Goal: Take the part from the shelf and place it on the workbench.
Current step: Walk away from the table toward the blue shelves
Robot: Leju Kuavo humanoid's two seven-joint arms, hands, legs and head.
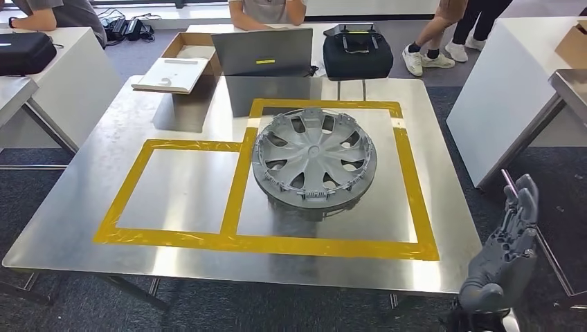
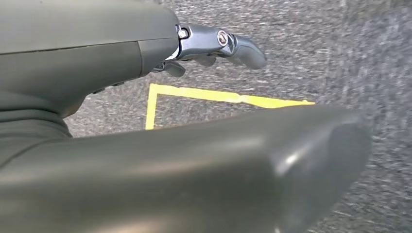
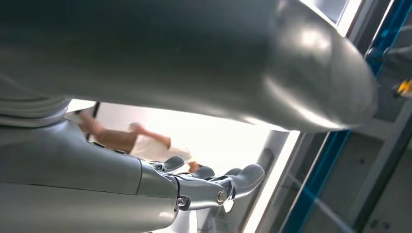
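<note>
1. Right hand (image 1: 509,238) is raised beside the workbench (image 1: 83,228) edge, fingers apart, holding nothing.
2. Left hand (image 2: 214,46), above carpet, seems empty too.
3. Hubcap (image 1: 315,159) lies inside the workbench's taped square; placement looks finished, so retreat comes next.

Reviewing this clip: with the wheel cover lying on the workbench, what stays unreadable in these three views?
- Underside of the wheel cover: hidden by its own face, head view.
- Left hand: its own thumb and housing hide most fingers, left wrist view.
- Right hand: wrist cut off by the bottom edge, head view.
- People behind the workbench: cut off at the top edge.
</note>
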